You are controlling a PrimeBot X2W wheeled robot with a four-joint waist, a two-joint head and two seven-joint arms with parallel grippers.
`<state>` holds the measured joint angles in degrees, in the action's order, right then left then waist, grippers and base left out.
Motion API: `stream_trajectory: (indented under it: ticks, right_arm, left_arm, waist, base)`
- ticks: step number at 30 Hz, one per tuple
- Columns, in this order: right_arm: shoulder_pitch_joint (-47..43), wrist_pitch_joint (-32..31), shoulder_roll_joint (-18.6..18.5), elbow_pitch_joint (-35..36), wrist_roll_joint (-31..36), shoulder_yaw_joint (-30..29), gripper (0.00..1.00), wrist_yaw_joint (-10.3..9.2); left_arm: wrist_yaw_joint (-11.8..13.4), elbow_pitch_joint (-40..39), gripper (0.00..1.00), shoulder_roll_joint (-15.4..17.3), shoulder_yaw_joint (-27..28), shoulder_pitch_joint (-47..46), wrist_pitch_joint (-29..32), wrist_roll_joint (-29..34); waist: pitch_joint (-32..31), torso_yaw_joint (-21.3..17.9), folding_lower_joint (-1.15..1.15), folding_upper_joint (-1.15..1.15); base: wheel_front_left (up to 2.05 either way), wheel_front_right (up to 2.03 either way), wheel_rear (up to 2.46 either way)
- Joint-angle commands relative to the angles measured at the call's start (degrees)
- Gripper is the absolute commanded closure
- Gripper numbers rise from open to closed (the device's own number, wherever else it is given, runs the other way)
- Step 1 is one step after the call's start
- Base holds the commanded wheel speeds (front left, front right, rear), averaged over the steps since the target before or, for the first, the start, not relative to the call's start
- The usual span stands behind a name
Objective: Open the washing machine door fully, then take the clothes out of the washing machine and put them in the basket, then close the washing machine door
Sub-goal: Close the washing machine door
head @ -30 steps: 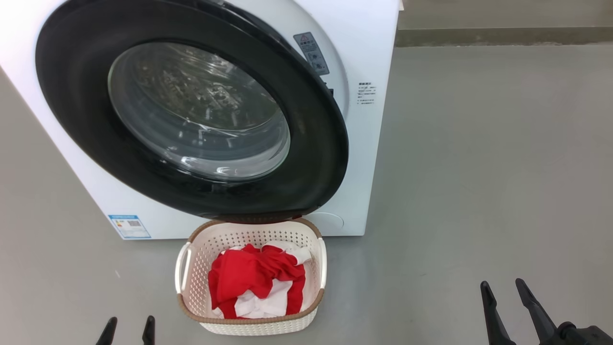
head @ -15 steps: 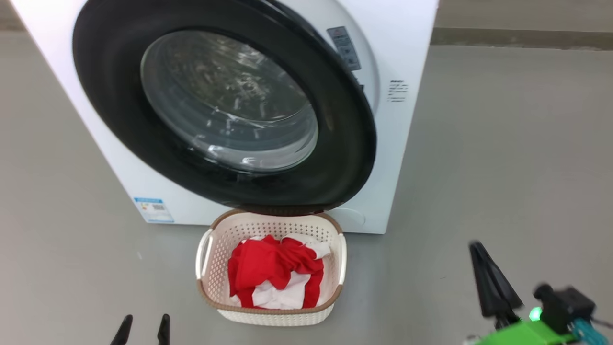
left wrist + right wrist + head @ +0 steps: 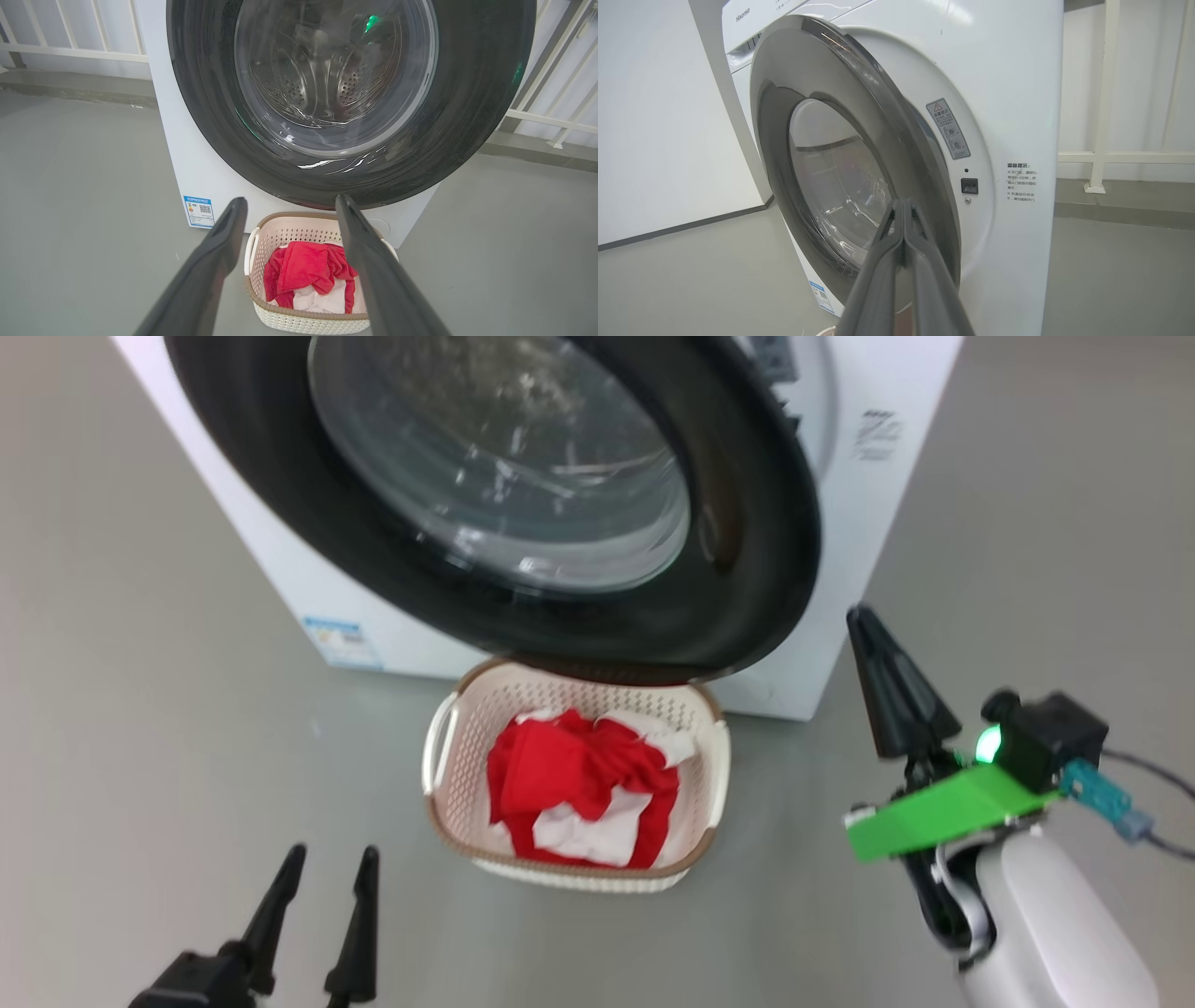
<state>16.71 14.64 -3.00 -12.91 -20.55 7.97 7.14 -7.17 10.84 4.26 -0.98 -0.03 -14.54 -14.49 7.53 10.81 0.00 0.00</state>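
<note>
Head view: I look down on a smooth grey floor (image 3: 140, 663). A white machine (image 3: 878, 504) stands on it, its round glossy black door (image 3: 747, 569) with bulging glass ajar. Just below the door's lower edge sits a cream perforated basket (image 3: 462, 775) with a brown woven rim, holding crumpled red and white clothes (image 3: 579, 775). My left gripper (image 3: 334, 854) has its jaws apart and empty. My right gripper (image 3: 864, 621) has them pressed together on nothing.

Left wrist view: a perforated steel drum (image 3: 327, 84) shows through the glass, with white railings (image 3: 70, 51) behind.

Right wrist view: the closed fingers point at the door's free edge, beside a white wall (image 3: 644, 116).
</note>
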Motion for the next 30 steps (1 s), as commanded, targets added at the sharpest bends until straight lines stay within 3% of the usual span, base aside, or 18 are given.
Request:
stream_trajectory:
  ticks: [1,14,30]
  right_arm:
    - [3.7,0.4,0.1,0.1,0.9,1.3,1.00,0.35]
    - [13.9,0.4,0.1,-6.5,4.0,-1.8,1.00,0.35]
    - [25.5,0.4,-0.9,-9.2,7.4,-9.3,1.00,0.35]
  left_arm:
    - [-0.3,-1.5,0.00,0.1,1.1,-2.9,-0.5,-0.6]
    - [-0.3,-0.7,0.00,-0.6,-1.2,-8.1,-0.5,-2.8]
    - [-0.3,-1.6,0.00,-1.3,-3.4,-12.4,-0.5,-4.6]
  waist:
    - [4.5,3.8,0.00,0.00]
    - [10.5,7.9,0.00,0.00]
    - [16.5,11.2,0.00,0.00]
  base:
    - [0.00,0.00,0.00]
    - [0.00,0.00,0.00]
    - [0.00,0.00,0.00]
